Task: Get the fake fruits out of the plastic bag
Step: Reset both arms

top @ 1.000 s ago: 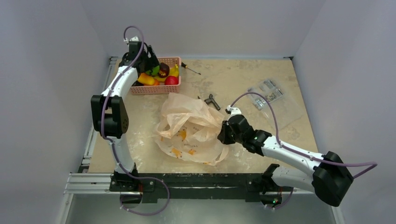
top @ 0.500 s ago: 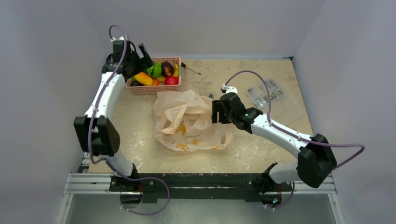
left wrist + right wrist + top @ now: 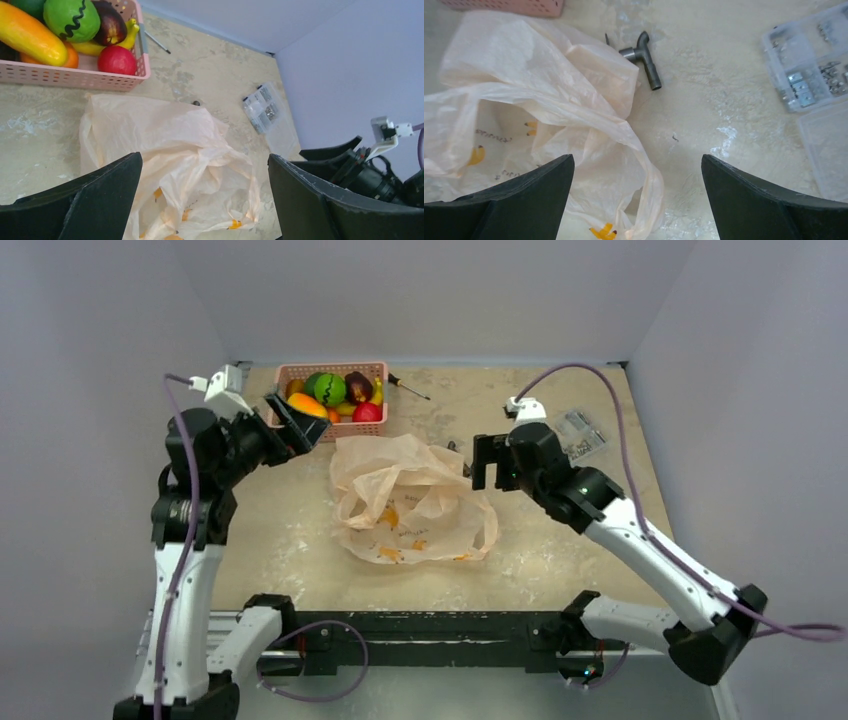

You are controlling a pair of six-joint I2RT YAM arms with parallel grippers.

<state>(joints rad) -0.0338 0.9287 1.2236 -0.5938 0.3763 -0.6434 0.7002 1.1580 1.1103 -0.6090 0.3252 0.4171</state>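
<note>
Both pincers gape wide and empty. The right gripper (image 3: 497, 475) hangs over the right edge of the plastic bag (image 3: 405, 505), and the left gripper (image 3: 297, 420) is raised beside the pink basket (image 3: 330, 367). The bag lies slack, crumpled and pale peach at mid-table, and the fake fruits (image 3: 335, 390) sit in the basket. Since a second ago the left arm has drawn back from the basket and the right pincer has opened.

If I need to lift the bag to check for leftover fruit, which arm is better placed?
Right. The right gripper, open, hangs over the bag's right edge. The left gripper, also open, sits raised off to the side by the basket.
</note>
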